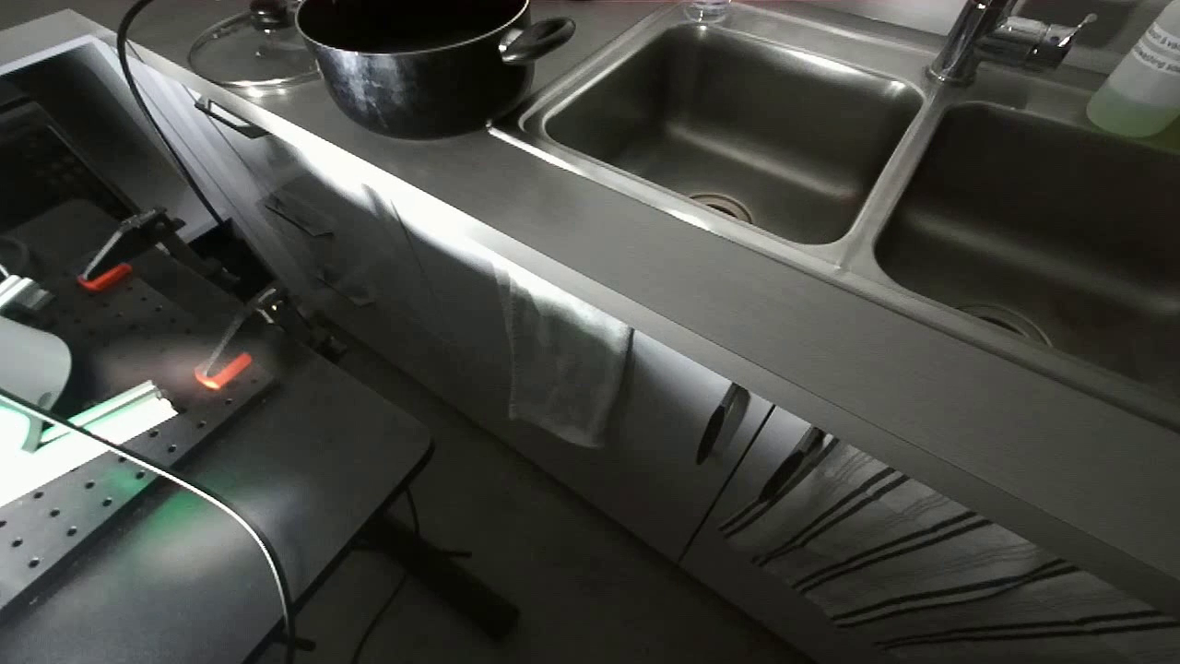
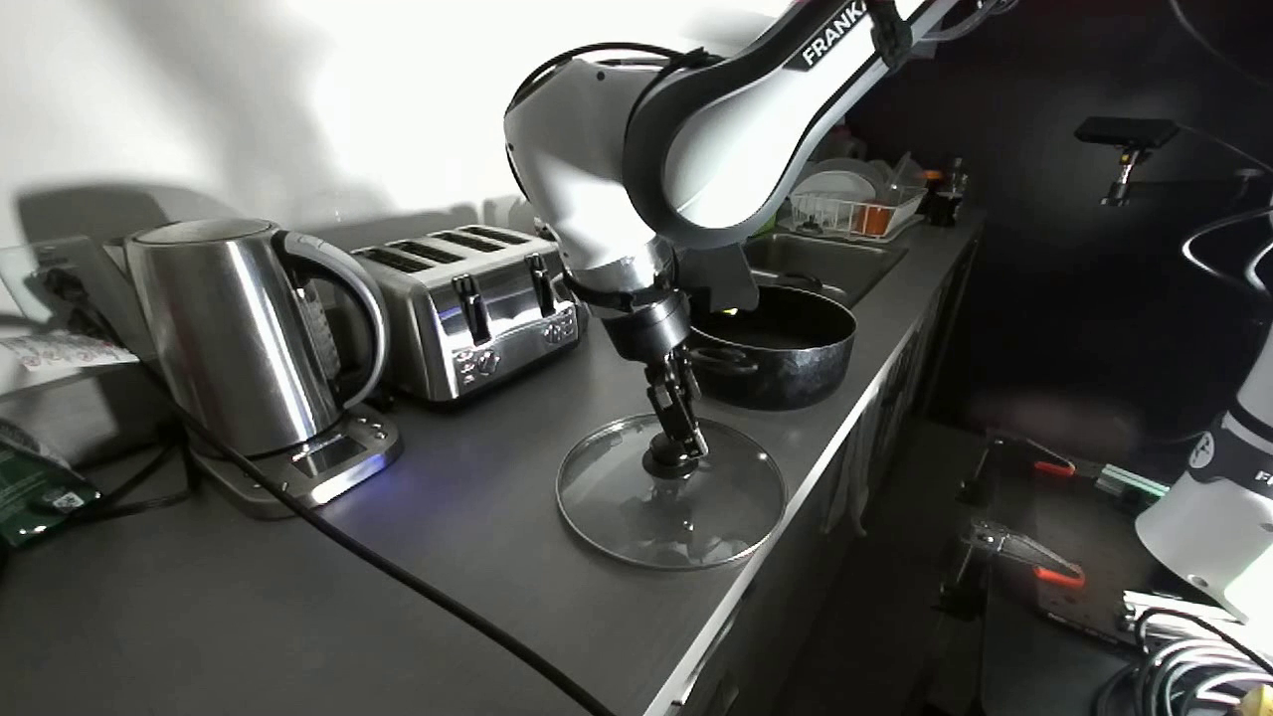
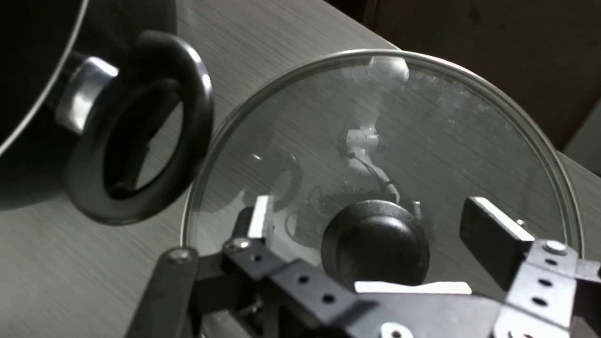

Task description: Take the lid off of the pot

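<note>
The lid (image 2: 622, 512) is a round clear glass disc with a metal rim and a black knob (image 3: 375, 239). It lies flat on the counter beside the pot, and also shows in an exterior view (image 1: 244, 60). The dark, low pot (image 2: 781, 373) stands uncovered on the counter, with black side handles; it shows in an exterior view (image 1: 424, 83) and at the left of the wrist view (image 3: 89, 28). My gripper (image 3: 375, 220) is open, pointing down over the lid, its fingers on either side of the knob with gaps. It also shows in an exterior view (image 2: 686, 443).
A kettle (image 2: 229, 338) and a toaster (image 2: 477, 308) stand along the wall. A black cable (image 2: 438, 597) crosses the counter. The counter's front edge (image 2: 736, 607) runs close to the lid. A double sink (image 1: 737, 129) lies beyond the pot, with a dish rack (image 2: 855, 214) behind it.
</note>
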Robot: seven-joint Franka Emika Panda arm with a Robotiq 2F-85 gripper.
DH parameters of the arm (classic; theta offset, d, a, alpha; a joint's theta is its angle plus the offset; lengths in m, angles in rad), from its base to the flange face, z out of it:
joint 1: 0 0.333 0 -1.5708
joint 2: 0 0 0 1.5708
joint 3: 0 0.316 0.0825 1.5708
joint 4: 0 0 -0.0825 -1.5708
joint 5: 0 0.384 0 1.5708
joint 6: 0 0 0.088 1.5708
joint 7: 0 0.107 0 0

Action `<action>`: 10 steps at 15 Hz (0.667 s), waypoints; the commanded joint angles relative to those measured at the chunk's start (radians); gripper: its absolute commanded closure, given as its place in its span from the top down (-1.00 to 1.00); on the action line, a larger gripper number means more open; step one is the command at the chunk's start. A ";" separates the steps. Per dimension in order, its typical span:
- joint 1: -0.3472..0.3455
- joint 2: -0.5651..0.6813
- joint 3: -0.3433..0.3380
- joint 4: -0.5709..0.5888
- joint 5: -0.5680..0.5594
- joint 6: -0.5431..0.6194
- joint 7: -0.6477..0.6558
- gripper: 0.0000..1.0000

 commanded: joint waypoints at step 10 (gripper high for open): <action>-0.013 -0.318 0.056 -0.308 0.025 0.100 -0.163 1.00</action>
